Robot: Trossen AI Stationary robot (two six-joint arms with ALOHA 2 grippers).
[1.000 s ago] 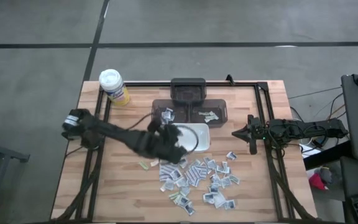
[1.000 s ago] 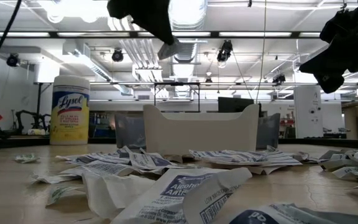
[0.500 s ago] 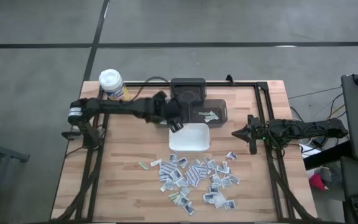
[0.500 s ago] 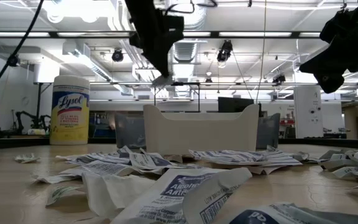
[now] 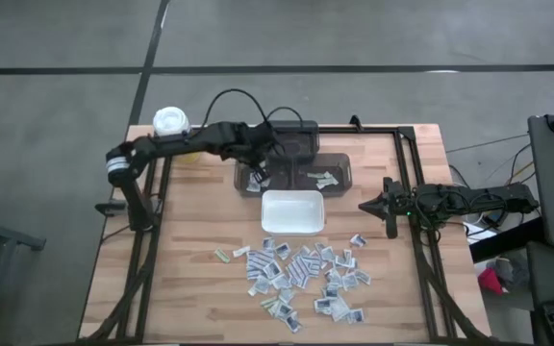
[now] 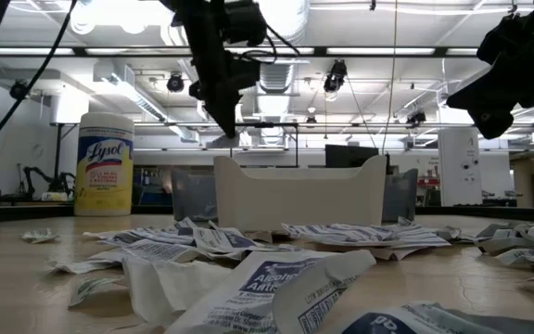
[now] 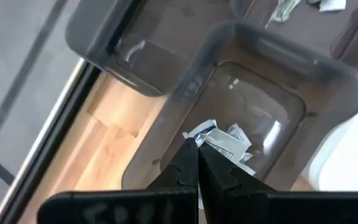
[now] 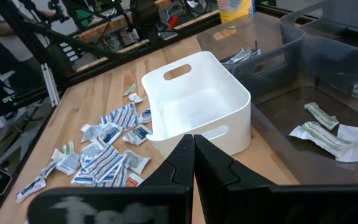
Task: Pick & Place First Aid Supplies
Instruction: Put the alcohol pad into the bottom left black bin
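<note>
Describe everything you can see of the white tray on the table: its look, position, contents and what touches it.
The white tray is a rectangular, plastic-looking bin with rounded corners and a slot handle cut into each end wall. It stands upright on the wooden table and looks empty. It sits right next to the grey bins, between them and the scattered packets; whether they touch is unclear. No gripper touches it.

Wooden table [image 5: 186, 279] — scattered packets [image 5: 301, 279], white tray [image 5: 292, 212], canister [image 5: 171, 123].

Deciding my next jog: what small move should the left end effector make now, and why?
Probably open it: the left end effector hangs shut over the grey translucent bin, apparently pinching a white sealed packet that belongs inside.
</note>
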